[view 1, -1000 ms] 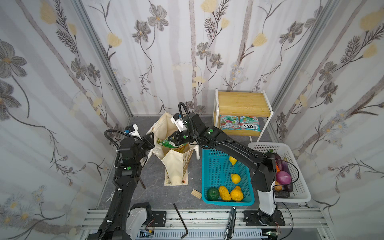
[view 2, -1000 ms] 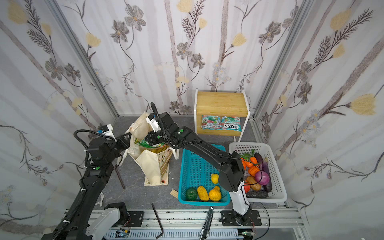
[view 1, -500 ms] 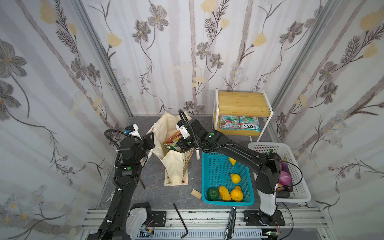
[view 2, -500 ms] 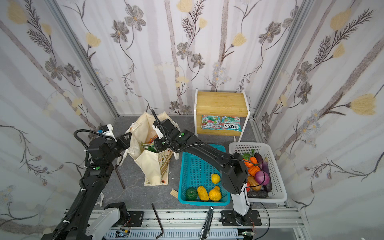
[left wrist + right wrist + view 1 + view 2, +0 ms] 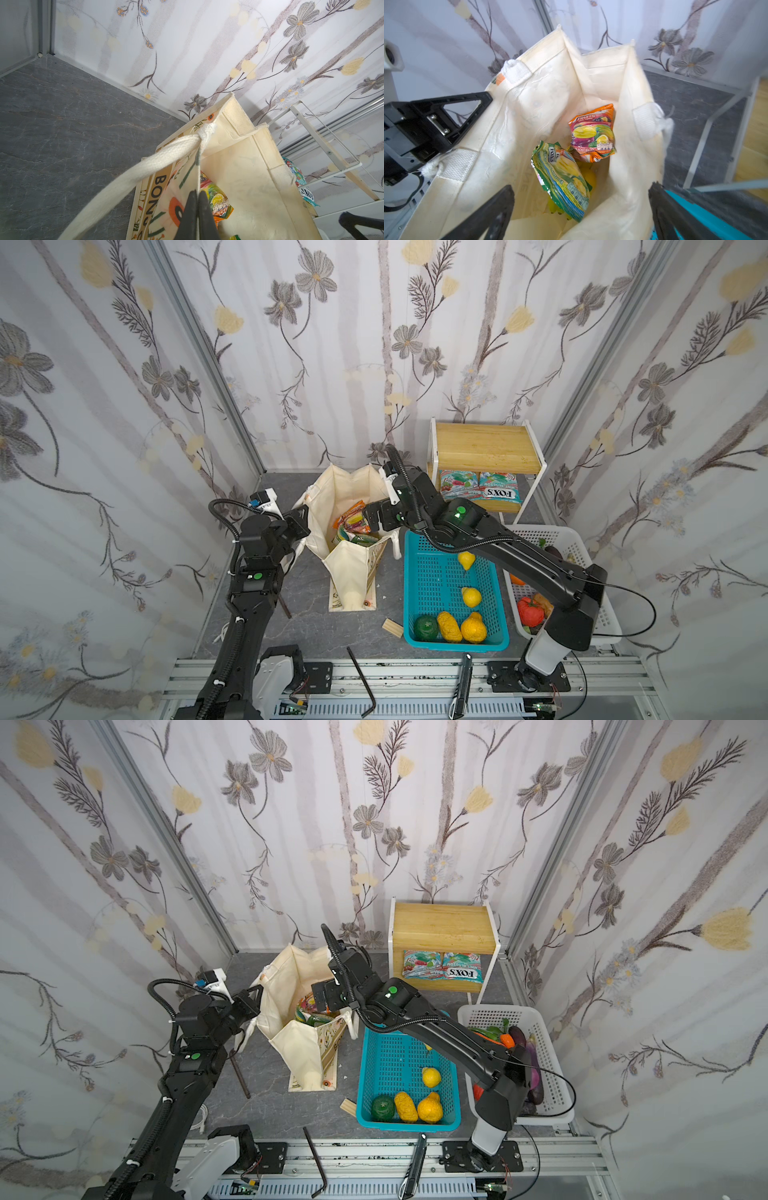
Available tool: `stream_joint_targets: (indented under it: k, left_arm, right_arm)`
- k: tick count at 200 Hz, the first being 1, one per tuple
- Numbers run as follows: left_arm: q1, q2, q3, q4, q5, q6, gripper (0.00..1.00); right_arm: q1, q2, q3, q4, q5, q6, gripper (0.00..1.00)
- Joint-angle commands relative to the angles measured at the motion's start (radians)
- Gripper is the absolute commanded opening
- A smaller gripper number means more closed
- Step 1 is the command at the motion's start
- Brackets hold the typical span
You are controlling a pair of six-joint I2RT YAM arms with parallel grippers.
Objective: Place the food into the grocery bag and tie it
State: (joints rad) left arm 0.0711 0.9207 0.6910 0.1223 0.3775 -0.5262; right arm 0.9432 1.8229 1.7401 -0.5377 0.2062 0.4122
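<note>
Grocery bag (image 5: 338,489) stands open just beside the teal basket (image 5: 436,572), on the side toward the left arm. The left gripper (image 5: 197,196) is pressed together, pinching the bag's printed rim. The right gripper (image 5: 580,189) hangs over the bag's mouth, fingers spread wide and empty. Beneath it, inside the bag, lie the green packet (image 5: 562,178) and the orange packet (image 5: 593,133).
</note>
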Motion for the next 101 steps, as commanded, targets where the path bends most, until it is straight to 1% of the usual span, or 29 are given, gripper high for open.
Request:
stream_joint_targets:
  k: [1,17,38,52,57,65,73,75,77,82,92,96,98,101]
  left_arm:
    - [0.000,-0.002,0.004,0.037,0.000,0.000,0.00]
    - [0.000,-0.003,0.004,0.037,0.002,-0.001,0.00]
    - [0.000,-0.002,0.003,0.037,0.002,-0.003,0.00]
    - [0.000,-0.003,0.004,0.036,0.002,-0.003,0.00]
    - [0.000,-0.003,0.004,0.036,0.002,-0.003,0.00]
    - [0.000,-0.003,0.003,0.036,0.001,-0.003,0.00]
    - [0.000,-0.003,0.004,0.036,-0.001,-0.002,0.00]
    - [0.000,-0.003,0.004,0.036,-0.001,-0.001,0.00]
    - [0.000,-0.003,0.004,0.037,-0.001,-0.001,0.00]
    - [0.000,-0.003,0.003,0.036,-0.001,-0.001,0.00]
    - [0.000,-0.002,0.005,0.036,-0.007,-0.001,0.00]
    - [0.000,-0.001,0.006,0.036,-0.009,-0.001,0.00]
    - [-0.001,-0.001,0.006,0.036,-0.008,0.000,0.00]
    - [0.000,0.000,0.010,0.036,-0.009,0.001,0.00]
  right_arm:
    - [-0.021,-0.058,-0.081,0.087,0.077,0.088,1.00]
    - [-0.062,-0.072,-0.152,0.121,0.014,0.134,1.00]
    - [-0.107,-0.049,-0.211,0.171,-0.162,0.172,0.96]
    - [-0.115,-0.029,-0.237,0.217,-0.233,0.187,0.92]
    - [-0.115,-0.020,-0.242,0.233,-0.256,0.189,0.90]
    - [-0.115,-0.004,-0.248,0.259,-0.288,0.195,0.84]
    - [-0.115,0.013,-0.245,0.275,-0.314,0.197,0.71]
    - [-0.115,0.018,-0.243,0.279,-0.320,0.199,0.65]
    - [-0.115,0.020,-0.243,0.279,-0.322,0.199,0.63]
    - [-0.112,0.027,-0.240,0.285,-0.329,0.200,0.49]
    - [-0.113,0.034,-0.231,0.293,-0.331,0.201,0.16]
    - [-0.112,0.036,-0.225,0.292,-0.326,0.203,0.04]
    - [-0.113,0.036,-0.222,0.290,-0.323,0.203,0.00]
    - [-0.112,0.035,-0.217,0.287,-0.317,0.203,0.00]
